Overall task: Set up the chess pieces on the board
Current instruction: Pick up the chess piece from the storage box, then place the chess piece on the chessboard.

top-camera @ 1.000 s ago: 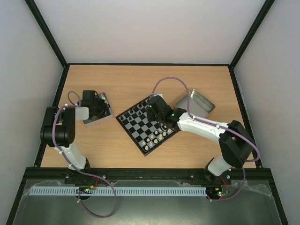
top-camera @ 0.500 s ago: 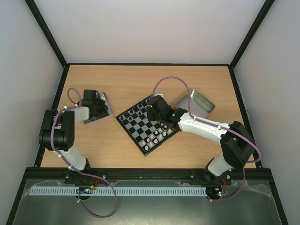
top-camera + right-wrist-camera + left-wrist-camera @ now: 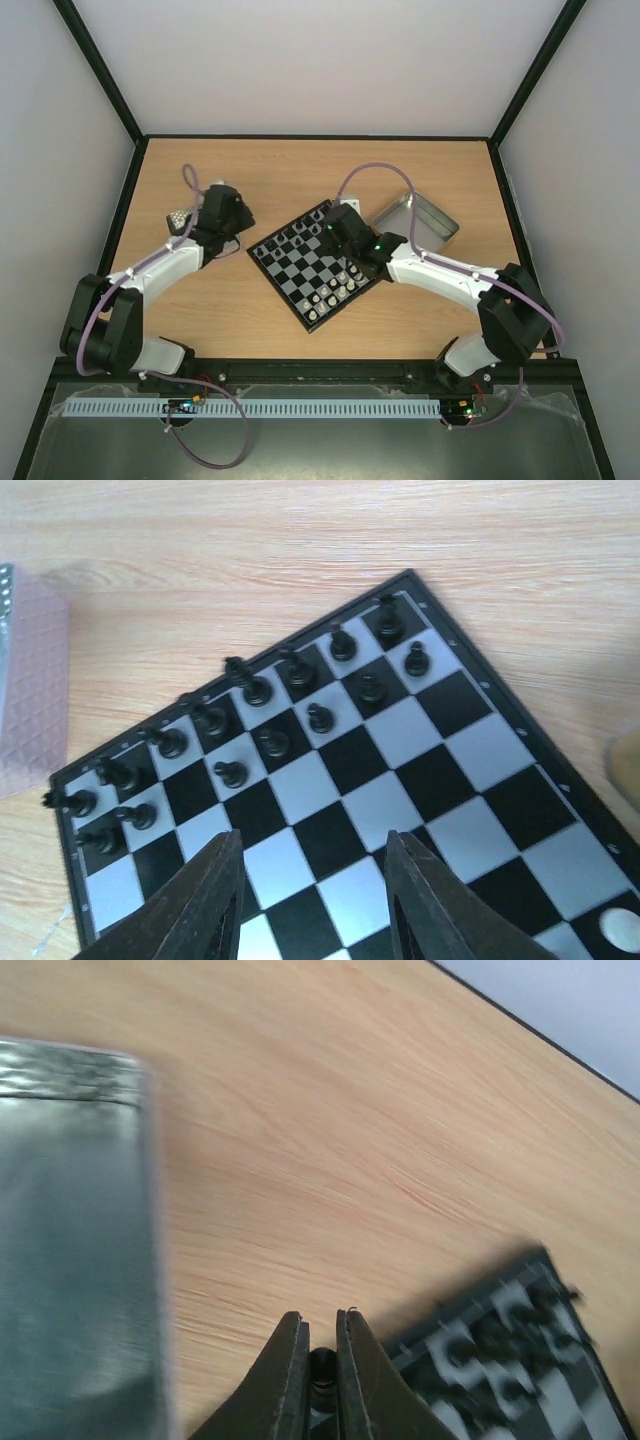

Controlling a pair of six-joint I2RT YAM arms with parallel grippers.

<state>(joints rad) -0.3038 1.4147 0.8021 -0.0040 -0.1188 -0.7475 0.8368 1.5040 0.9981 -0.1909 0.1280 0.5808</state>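
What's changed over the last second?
The left tool left the tin and swung right toward the board, shut on what looks like a black piece. The right tool stayed open over the board; pieces there unchanged.

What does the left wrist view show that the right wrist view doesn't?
Left wrist only: shut jaws. Right wrist only: open jaws over the squares, one pale piece at the frame's lower right, the metal tin's pinkish textured side at left. Both: the tin, the board, black pieces on it, the wooden table.
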